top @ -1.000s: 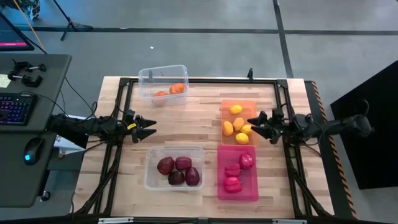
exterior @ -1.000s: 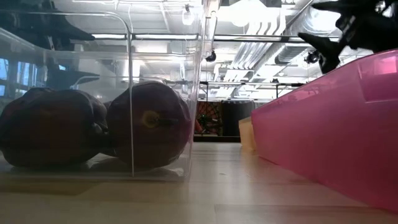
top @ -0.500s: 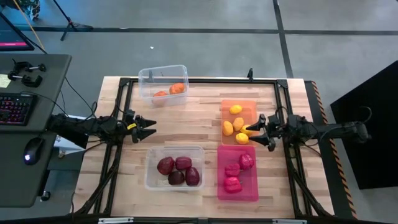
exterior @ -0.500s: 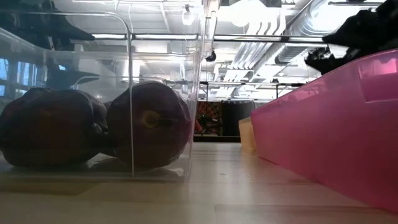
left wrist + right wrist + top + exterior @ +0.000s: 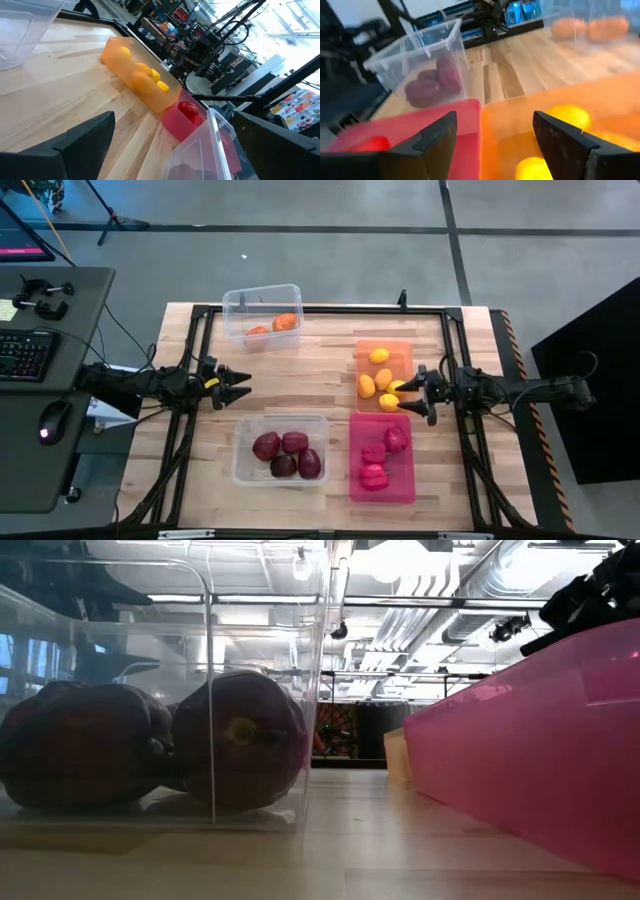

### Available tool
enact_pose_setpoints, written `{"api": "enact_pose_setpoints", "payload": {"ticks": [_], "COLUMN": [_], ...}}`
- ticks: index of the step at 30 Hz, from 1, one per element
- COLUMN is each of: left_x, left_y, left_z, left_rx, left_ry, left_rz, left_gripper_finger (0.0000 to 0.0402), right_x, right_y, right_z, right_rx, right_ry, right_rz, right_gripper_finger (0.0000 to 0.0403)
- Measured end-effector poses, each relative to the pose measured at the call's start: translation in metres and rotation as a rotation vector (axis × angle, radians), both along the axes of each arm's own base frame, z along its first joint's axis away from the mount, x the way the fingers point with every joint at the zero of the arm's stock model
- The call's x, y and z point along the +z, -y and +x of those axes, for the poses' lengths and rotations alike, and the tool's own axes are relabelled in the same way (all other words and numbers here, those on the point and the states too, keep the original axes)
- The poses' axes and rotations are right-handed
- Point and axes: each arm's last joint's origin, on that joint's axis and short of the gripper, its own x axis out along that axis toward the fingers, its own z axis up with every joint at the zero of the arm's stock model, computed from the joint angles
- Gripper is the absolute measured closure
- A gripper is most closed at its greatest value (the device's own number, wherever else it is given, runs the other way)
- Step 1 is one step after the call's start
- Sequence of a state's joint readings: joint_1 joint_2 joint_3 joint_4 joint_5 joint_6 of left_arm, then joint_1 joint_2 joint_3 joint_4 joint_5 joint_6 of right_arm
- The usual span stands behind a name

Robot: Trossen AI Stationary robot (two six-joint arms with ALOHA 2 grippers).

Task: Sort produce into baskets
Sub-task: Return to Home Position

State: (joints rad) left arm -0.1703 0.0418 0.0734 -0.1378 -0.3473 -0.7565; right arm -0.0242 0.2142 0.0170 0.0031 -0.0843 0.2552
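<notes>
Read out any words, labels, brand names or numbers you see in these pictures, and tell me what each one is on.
No text can be read in any view.
Clear bin with orange pieces, clear bin with maroon pieces, orange bin, pink bin: no labels visible.
Keyboard: key legends too small to read.
Monitor: screen content too small to read.
Fruit-print sheet: pictures only; any lettering too blurred.

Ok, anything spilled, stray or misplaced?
Nothing stands out: orange pieces in the upper clear bin, yellow pieces in the orange bin, maroon pieces in the lower clear bin, red pieces in the pink bin, none loose on the table. The left hand left of centre and right hand by the orange bin are open, empty.
</notes>
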Motion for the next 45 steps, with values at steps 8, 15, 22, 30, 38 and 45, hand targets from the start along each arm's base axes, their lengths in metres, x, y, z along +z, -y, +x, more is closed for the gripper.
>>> {"api": "enact_pose_setpoints", "payload": {"ticks": [8,15,22,30,38,45], "left_x": [0.000,0.000,0.000,-0.001,-0.001,0.001], "left_y": [0.000,0.000,0.000,0.000,0.000,-0.001], "left_z": [0.000,0.000,0.000,0.001,0.000,-0.001], "left_rx": [0.000,0.000,0.000,0.000,0.000,0.009], "left_ry": [0.000,0.000,0.000,-0.007,-0.007,0.015], "left_rz": [0.000,0.000,0.000,0.001,0.001,-0.003], "left_gripper_finger": [0.0011,0.0011,0.0011,0.0011,0.0011,0.0011], "right_x": [0.000,0.006,0.024,0.022,0.017,0.017], "right_y": [0.000,-0.002,-0.001,-0.003,-0.003,-0.003], "right_z": [0.000,-0.004,-0.013,-0.012,-0.012,-0.012], "right_rx": [-0.040,-0.023,-0.012,0.000,-0.006,-0.005], "right_ry": [-0.011,0.059,0.254,0.239,0.189,0.190], "right_rz": [0.191,0.210,0.211,0.213,0.212,0.212], "right_gripper_finger": [0.0151,0.0151,0.0151,0.0151,0.0151,0.0151]}}
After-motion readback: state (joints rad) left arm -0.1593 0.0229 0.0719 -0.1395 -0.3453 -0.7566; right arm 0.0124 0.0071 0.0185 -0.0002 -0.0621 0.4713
